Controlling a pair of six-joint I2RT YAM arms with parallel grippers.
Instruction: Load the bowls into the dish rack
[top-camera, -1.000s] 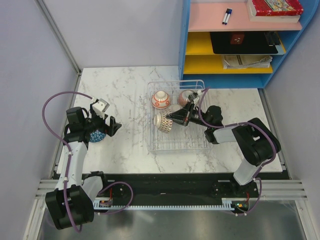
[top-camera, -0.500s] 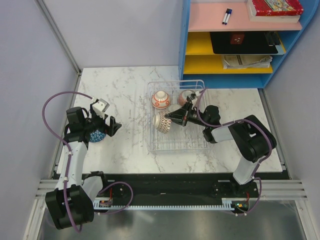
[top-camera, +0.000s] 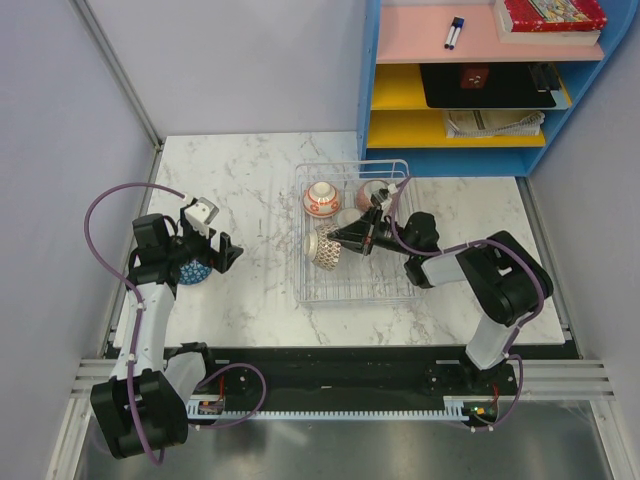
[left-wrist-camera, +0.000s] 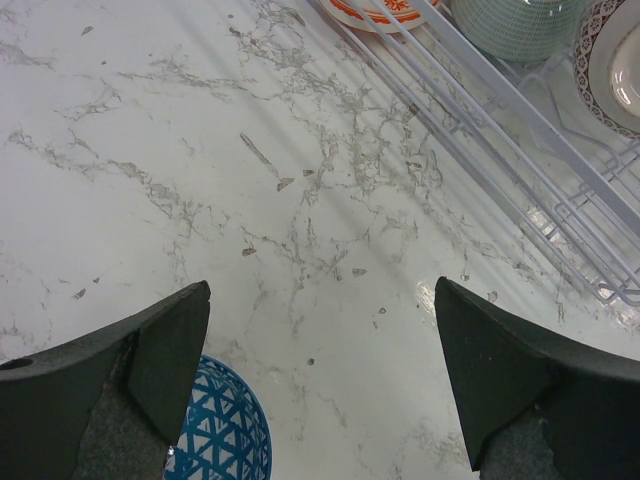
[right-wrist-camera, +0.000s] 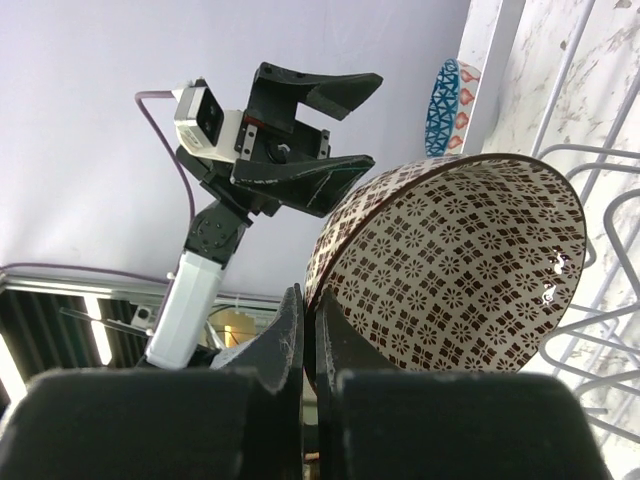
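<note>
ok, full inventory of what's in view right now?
table: 1, white marble
dish rack: 1, white wire, mid-table
blue bowl: 1, blue and white, on the table left of the dish rack
brown bowl: 1, brown-and-white pattern, tilted over the rack floor
red bowl: 1, red and white, rack's far left corner
green bowl: 1, pale green, in the rack beside the red bowl
pinkish bowl: 1, rack's far right part
shelf unit: 1, blue with pink and yellow shelves, beyond the table's far right; holds markers, a red book, papers
left arm: 1, black and white, jaws open above the blue bowl
right arm: 1, black, jaws shut on the brown bowl's rim
</note>
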